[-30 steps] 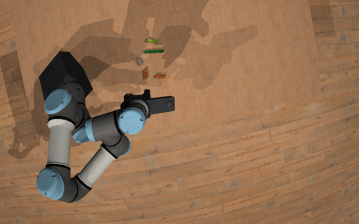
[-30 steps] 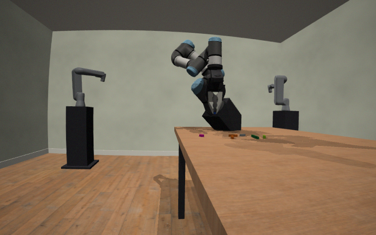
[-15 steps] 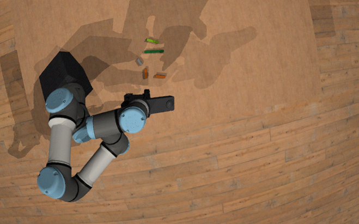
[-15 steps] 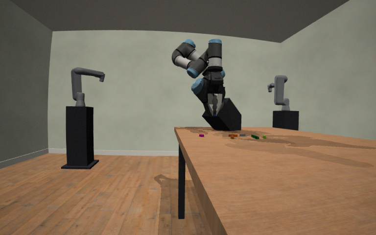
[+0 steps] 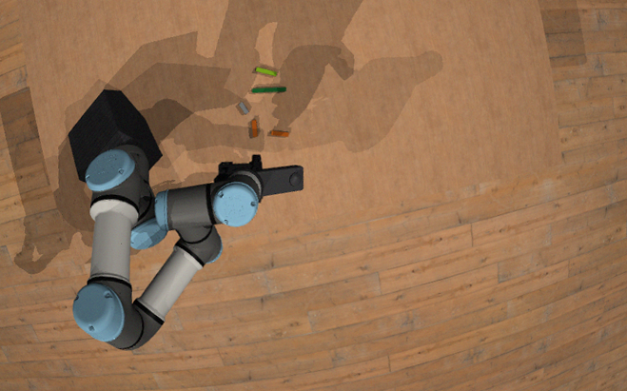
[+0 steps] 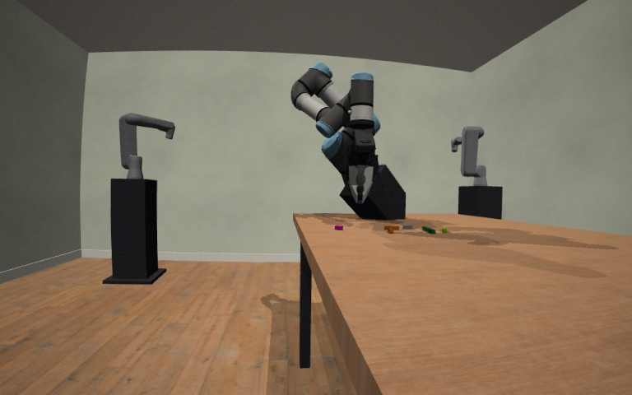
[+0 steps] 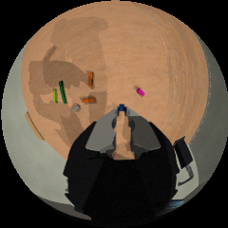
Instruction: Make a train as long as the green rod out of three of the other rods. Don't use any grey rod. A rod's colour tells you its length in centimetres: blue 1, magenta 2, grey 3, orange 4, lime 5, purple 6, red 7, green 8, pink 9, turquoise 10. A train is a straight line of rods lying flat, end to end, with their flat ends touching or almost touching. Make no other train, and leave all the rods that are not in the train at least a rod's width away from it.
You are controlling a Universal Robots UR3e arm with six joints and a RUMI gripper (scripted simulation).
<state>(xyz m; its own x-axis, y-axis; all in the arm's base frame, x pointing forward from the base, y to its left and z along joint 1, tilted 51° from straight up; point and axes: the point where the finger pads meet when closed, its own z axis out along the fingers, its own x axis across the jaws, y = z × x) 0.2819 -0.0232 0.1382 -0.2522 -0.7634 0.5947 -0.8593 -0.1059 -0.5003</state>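
Observation:
My gripper (image 6: 359, 197) (image 7: 122, 114) is shut on a small blue rod (image 6: 359, 202) (image 7: 122, 107) and holds it well above the table, pointing down. Below and ahead lie the green rod (image 5: 268, 89) (image 6: 429, 230) (image 7: 63, 91) and, beside it, a lime rod (image 5: 265, 71) (image 6: 443, 229) (image 7: 55, 96). Two orange rods lie close by at a right angle to each other: one (image 5: 254, 127) (image 7: 88, 100) and the other (image 5: 279, 133) (image 7: 90, 79). A magenta rod (image 6: 338, 227) (image 7: 140, 90) lies apart from the rest; the arm hides it in the overhead view.
A short grey rod (image 5: 242, 107) (image 6: 407, 226) (image 7: 76, 108) lies between the green rod and the orange rods. The arm's black base block (image 5: 110, 128) (image 6: 387, 195) stands at the table's back. The table edge (image 6: 317, 260) is near the magenta rod.

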